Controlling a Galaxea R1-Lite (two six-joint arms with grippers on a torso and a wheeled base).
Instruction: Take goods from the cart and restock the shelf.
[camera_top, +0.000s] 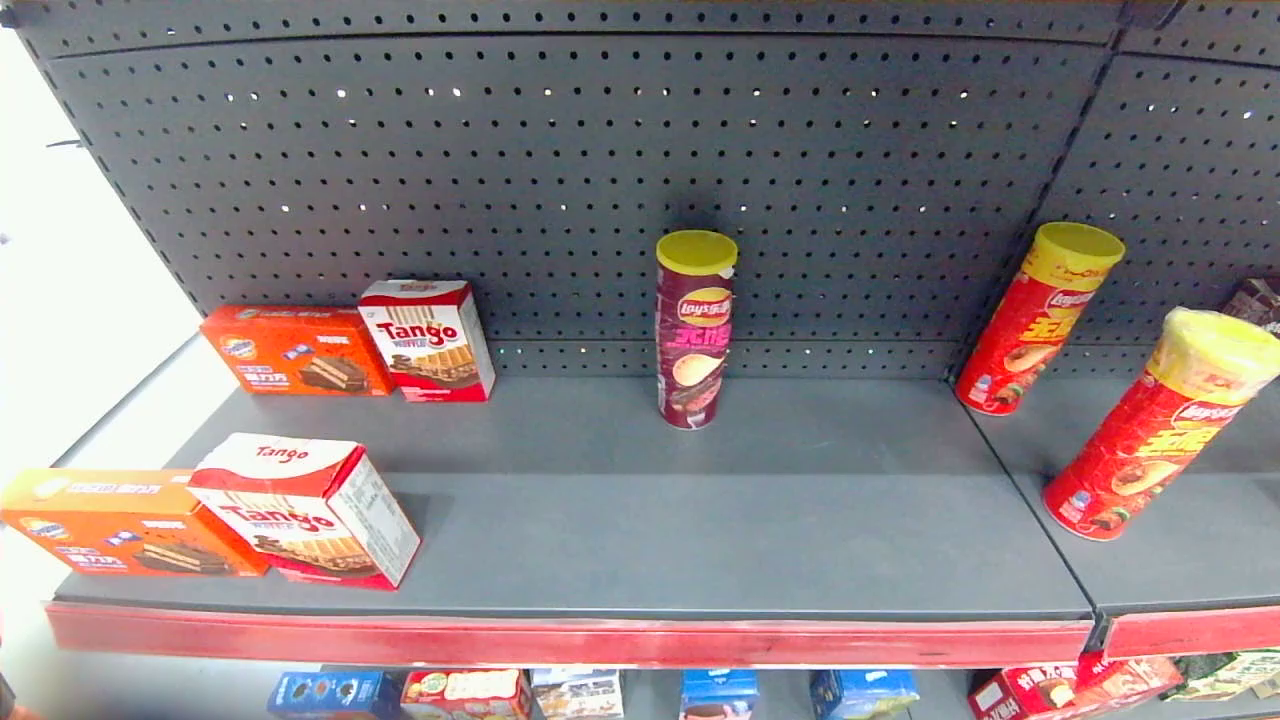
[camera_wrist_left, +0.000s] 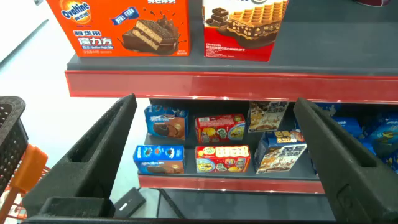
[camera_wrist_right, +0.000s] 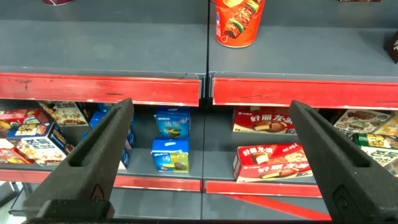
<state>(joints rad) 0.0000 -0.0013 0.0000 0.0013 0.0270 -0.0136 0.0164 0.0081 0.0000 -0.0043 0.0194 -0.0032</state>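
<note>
Head view looks down on the shelf (camera_top: 700, 520), where a maroon chip can (camera_top: 695, 328) stands upright alone by the back panel, with a wafer box (camera_top: 305, 510) near the front edge on the left and a rear red can (camera_top: 1040, 318) on the next section to the right. Both the left hand (camera_wrist_left: 214, 102) and the right hand (camera_wrist_right: 211, 104) are spread wide and carry nothing, each facing the shelf's red front lip. A dark mesh edge, likely the cart (camera_wrist_left: 9, 130), sits close to the left hand, so that arm seems best placed to fetch goods. Grip an item squarely around its middle and set it upright in the bare stretch beside the maroon can, well apart from it to avoid tipping it.
</note>
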